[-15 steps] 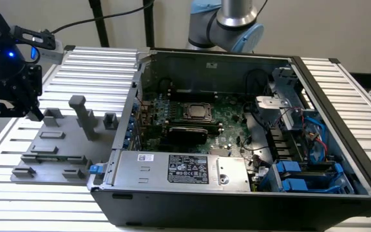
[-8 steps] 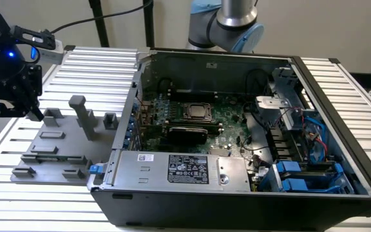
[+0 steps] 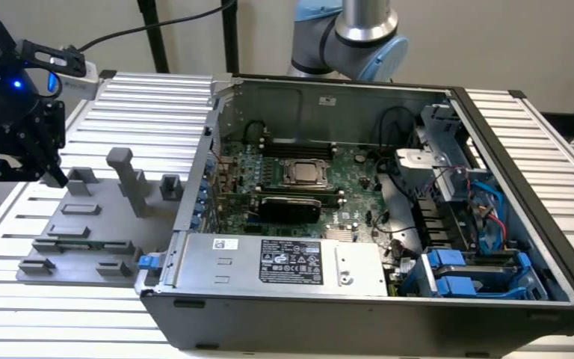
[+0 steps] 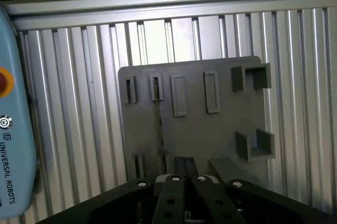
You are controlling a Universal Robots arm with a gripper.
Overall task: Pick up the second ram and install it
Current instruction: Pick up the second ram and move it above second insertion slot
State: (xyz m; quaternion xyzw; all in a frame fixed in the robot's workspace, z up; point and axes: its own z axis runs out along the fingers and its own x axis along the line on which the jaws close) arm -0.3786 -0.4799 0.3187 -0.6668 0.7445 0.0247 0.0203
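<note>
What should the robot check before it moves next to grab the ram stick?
1. The second ram stands in a slot of the grey fixture: ok.
2. The hand is above the fixture, clear of the ram: ok.
3. The hand is centred over the ram: not ok, it looks a bit offset.
4. The computer case is open on top: ok.
5. The motherboard has a free slot: cannot tell.

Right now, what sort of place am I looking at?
Probably a robotics lab bench for computer assembly: an open computer case sits on a slatted aluminium table, beside a grey fixture plate, with a robot arm behind it.
</note>
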